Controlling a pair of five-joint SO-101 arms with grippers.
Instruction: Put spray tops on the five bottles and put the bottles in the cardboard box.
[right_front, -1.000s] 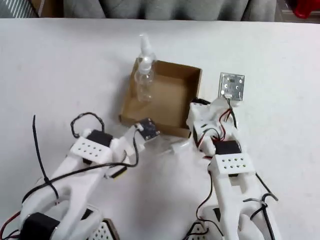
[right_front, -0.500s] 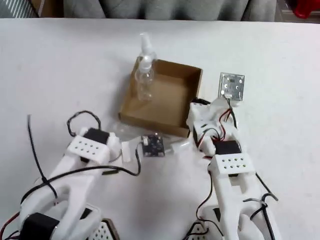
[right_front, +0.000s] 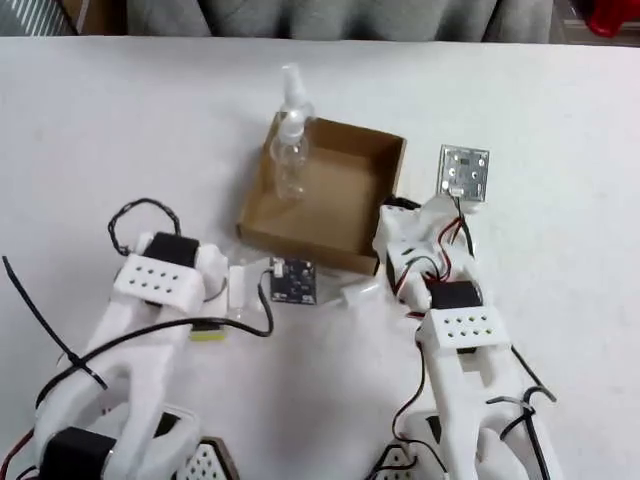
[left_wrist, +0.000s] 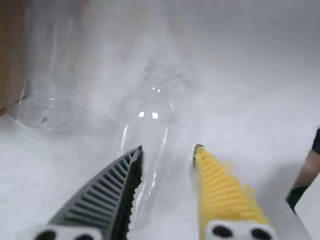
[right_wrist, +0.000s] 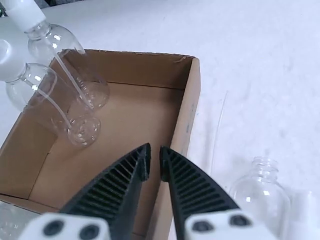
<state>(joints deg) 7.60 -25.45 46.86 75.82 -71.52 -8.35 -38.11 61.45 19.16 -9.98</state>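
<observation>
Well, left gripper was open astride a clear bottle lying mid-worktop, just outside the box. Right gripper was nearly closed and empty. An off-centre squeeze could've squirted the bottle sideways.

The nearest bottle is blurred (its outline barely traceable).

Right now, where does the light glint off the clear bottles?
Left wrist view: two bright spots on the bottle lying by the left gripper; right wrist view: small glints on both bottles in the box and on the open bottle beside it.
</observation>
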